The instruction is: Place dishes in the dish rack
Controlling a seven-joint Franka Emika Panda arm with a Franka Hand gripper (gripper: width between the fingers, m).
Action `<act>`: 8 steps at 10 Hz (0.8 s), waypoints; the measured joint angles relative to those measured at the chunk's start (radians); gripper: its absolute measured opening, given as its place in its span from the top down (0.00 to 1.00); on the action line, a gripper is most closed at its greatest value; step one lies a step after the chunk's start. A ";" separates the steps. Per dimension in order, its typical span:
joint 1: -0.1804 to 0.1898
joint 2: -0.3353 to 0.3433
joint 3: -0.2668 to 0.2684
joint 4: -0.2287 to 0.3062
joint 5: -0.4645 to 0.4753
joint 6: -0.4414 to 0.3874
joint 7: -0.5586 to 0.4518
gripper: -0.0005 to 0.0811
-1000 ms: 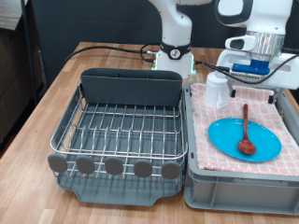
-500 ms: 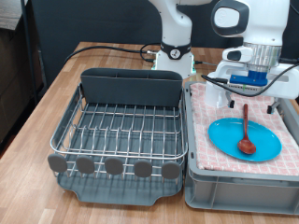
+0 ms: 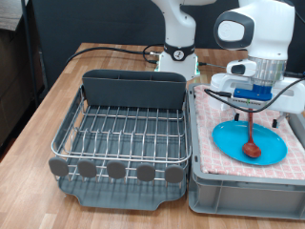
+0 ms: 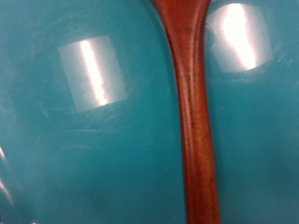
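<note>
The light-blue plate (image 3: 273, 145) lies flat on the pink checked towel in the grey crate. The reddish-brown wooden spoon (image 3: 251, 148) lies on the plate, its handle pointing to the exterior view's top. My gripper (image 3: 250, 105) hangs low over the upper end of the spoon handle; its open fingers show on either side of the handle. The wrist view is filled by the spoon handle (image 4: 192, 112) over the plate (image 4: 84, 140), very close. The white mug is hidden behind my hand. The dish rack (image 3: 119, 129) stands at the exterior view's left with nothing in it.
The grey crate (image 3: 243, 191) with the pink checked towel (image 3: 289, 113) sits right beside the rack. The rack's tall grey caddy (image 3: 133, 88) runs along its far side, round grey tabs (image 3: 115, 170) along its near edge. The robot base (image 3: 177, 57) stands behind, with cables.
My hand has moved down, and is now low over the spoon handle, covering the mug. Plate and spoon have not moved.
</note>
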 joint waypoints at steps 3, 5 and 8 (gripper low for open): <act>0.010 0.022 -0.016 0.000 -0.041 0.017 0.037 0.01; 0.014 0.027 -0.025 0.000 -0.064 0.018 0.053 0.01; 0.014 0.029 -0.028 0.000 -0.066 0.018 0.053 0.26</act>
